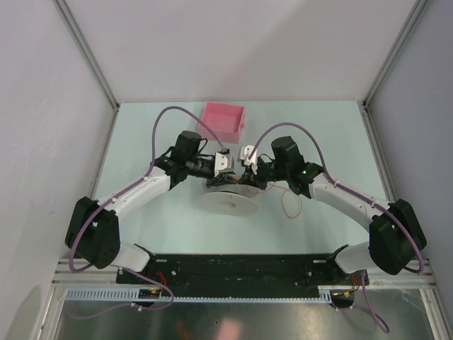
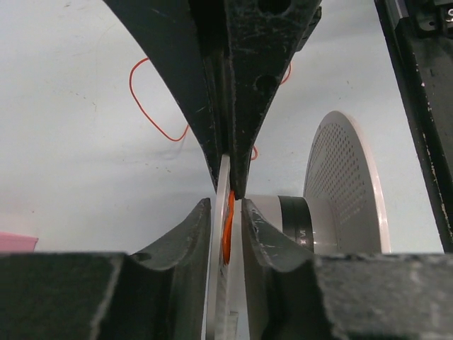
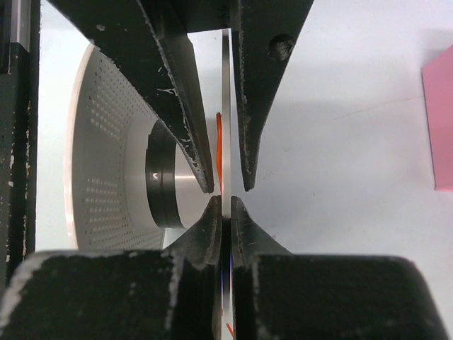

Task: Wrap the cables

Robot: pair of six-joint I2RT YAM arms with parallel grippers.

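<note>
A spool stands mid-table: a perforated white disc (image 1: 228,202) at the front, a hub, and a thin white back flange. The thin orange cable trails loose on the table (image 1: 291,205) to the right of the spool. My right gripper (image 1: 249,174) is shut on the flange edge (image 3: 226,106), pinching it at the fingertips (image 3: 226,202). My left gripper (image 1: 228,173) straddles the same edge of the flange (image 2: 219,269), jaws slightly apart (image 2: 225,205). Orange cable (image 2: 228,234) lies against the flange between my left fingers. It also shows in the right wrist view (image 3: 219,142).
A pink tray (image 1: 225,120) sits behind the spool, its corner showing in the right wrist view (image 3: 440,127). A loose cable loop (image 2: 141,106) lies on the table beyond the spool. The hub (image 3: 166,177) and perforated disc (image 3: 106,142) sit beside the jaws.
</note>
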